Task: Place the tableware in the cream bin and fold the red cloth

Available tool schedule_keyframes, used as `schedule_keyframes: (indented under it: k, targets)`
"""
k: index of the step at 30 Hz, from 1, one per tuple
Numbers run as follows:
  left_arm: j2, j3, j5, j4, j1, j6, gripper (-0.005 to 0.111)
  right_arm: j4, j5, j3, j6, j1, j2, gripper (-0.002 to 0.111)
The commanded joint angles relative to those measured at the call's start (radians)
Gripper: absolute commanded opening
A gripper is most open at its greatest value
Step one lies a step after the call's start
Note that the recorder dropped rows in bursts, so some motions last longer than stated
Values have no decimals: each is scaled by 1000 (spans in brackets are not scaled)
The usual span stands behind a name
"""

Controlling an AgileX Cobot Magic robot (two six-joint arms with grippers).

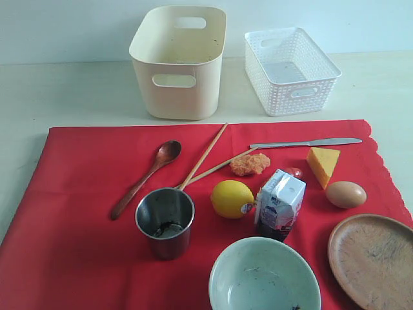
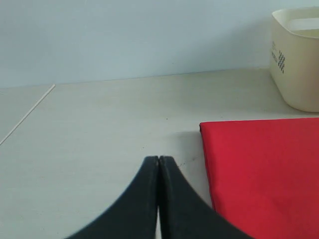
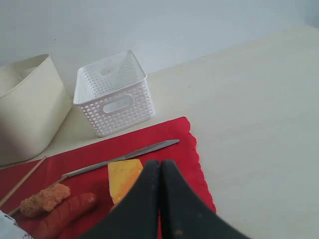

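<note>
Tabletop (image 1: 64, 90): one red cloth (image 1: 77, 245), two chopsticks (image 1: 203, 157), one spoon (image 1: 145, 177)

Lemon (image 1: 231, 198) sits mid-clutter. Steel cup (image 1: 165, 221) stands just left of it. Milk carton (image 1: 279, 203) is tight on its right, and contact is unclear. Bowl (image 1: 258, 284) is close in front of lemon, with chopsticks (image 1: 203, 157) and fried nugget (image 1: 250, 164) close behind, so the clear way in is from above. Far left of lemon, past spoon (image 1: 145, 177), red cloth (image 1: 71, 213) is bare, a wide lane. Right of lemon beyond carton, cheese wedge (image 1: 322, 165), egg (image 1: 345, 194) and plate (image 1: 374, 258) leave narrow gaps. Well behind lemon, cream bin (image 1: 174, 100) and white basket (image 1: 303, 97) stand apart with an open gap between them. Table (image 1: 77, 90) left of cream bin is bare.
</note>
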Motion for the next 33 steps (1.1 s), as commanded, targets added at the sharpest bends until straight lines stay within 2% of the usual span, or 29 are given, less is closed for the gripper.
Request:
schedule_keyframes:
  k: [1, 9, 15, 17, 19, 23, 28, 30, 33]
  targets:
    - [-6, 0, -6, 4, -6, -7, 1, -8, -18, 4, -2, 0, -6, 0]
    - [-6, 0, -6, 4, -6, -7, 1, -8, -52, 4, -2, 0, -6, 0]
    - [-6, 0, -6, 4, -6, -7, 1, -8, -275, 4, 0, 0, -6, 0]
    - [-6, 0, -6, 4, -6, -7, 1, -8, -443, 4, -3, 0, -6, 0]
    - [-6, 0, -6, 4, -6, -7, 1, -8, -525, 4, -3, 0, -6, 0]
    - [-6, 0, -6, 4, -6, -7, 1, -8, -538, 4, -3, 0, -6, 0]
    - [-6, 0, -6, 4, -6, -7, 1, -8, -685, 4, 78, 0, -6, 0]
    - [-6, 0, -6, 4, -6, -7, 1, -8, -734, 4, 204, 0, -6, 0]
    - [-6, 0, -6, 4, -6, -7, 1, -8, -729, -9, 254, 0, -6, 0]
